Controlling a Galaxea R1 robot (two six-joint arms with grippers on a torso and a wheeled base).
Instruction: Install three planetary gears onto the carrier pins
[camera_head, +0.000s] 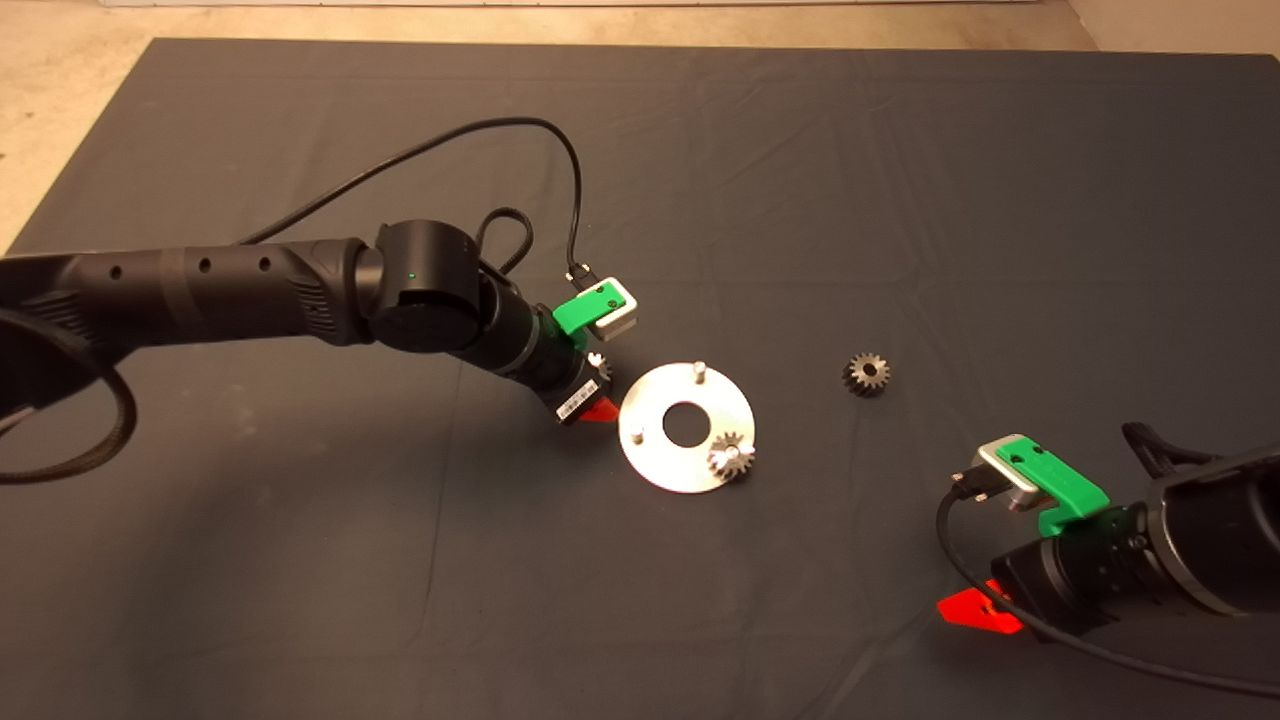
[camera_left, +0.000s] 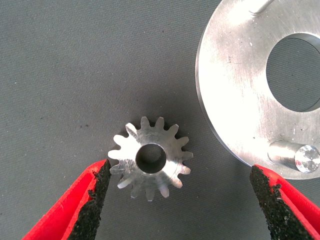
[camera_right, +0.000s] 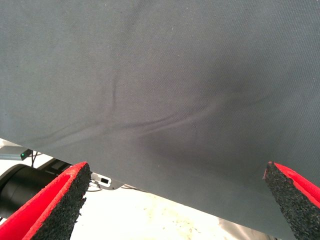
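Note:
The silver disc (camera_head: 686, 425) lies flat mid-mat with its carrier pins upright; two bare pins (camera_head: 699, 368) (camera_head: 636, 436) show. One planetary gear (camera_head: 731, 457) sits on the third pin. A second gear (camera_head: 867, 374) lies loose on the mat to the disc's right. A third gear (camera_left: 150, 157) lies flat on the mat just left of the disc (camera_left: 235, 90), beside a bare pin (camera_left: 295, 156). My left gripper (camera_head: 598, 390) (camera_left: 180, 171) hovers over this gear, open, with one finger on each side and not touching it. The right gripper (camera_head: 975, 608) (camera_right: 176, 170) waits open at the lower right.
The dark mat (camera_head: 900, 200) covers the table, with light floor beyond its far edge. A black cable (camera_head: 560, 150) loops above the left wrist. The right wrist view holds mat, its near edge and floor beyond.

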